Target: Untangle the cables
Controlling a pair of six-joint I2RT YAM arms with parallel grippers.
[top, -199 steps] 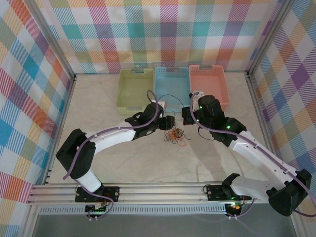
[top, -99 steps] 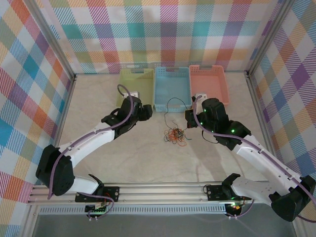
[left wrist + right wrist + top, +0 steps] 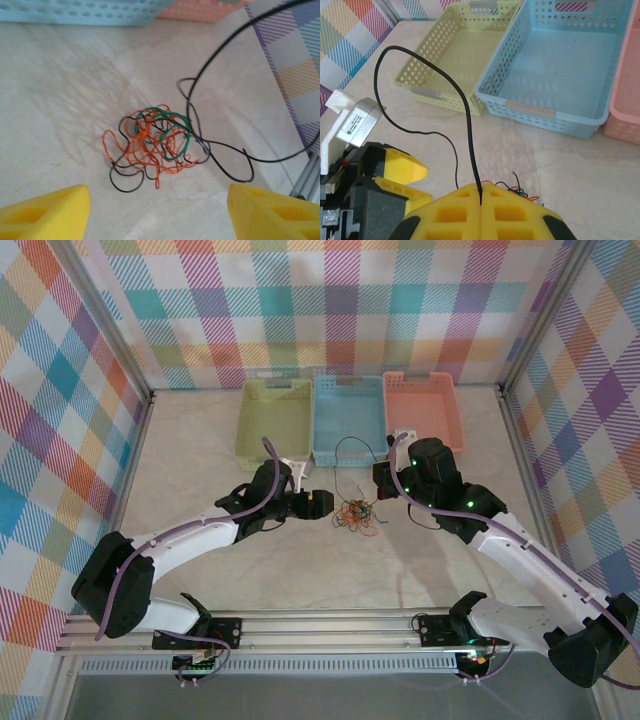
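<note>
The cables lie as a small tangle (image 3: pixel 353 513) of orange-red, dark green and black strands on the pale table between the two grippers, seen close up as the tangle (image 3: pixel 155 142) in the left wrist view. My right gripper (image 3: pixel 481 192) is shut on one black cable (image 3: pixel 469 112), which arches up and left from the pads and drops back to the table. From above, the right gripper (image 3: pixel 384 476) sits just right of the tangle and the black loop (image 3: pixel 350 439) rises above it. My left gripper (image 3: pixel 320 502) is open just left of the tangle, with nothing between its fingers (image 3: pixel 60 205).
Three baskets stand in a row behind the tangle: a yellow-green basket (image 3: pixel 275 420), a blue basket (image 3: pixel 348 418) and a pink basket (image 3: pixel 425 410). Aluminium frame rails run along the table's sides and near edge.
My left arm swung away to the yellow-green basket, then came back to the tangle's left side with its jaws open. The right gripper kept hold of the black cable and barely moved.
</note>
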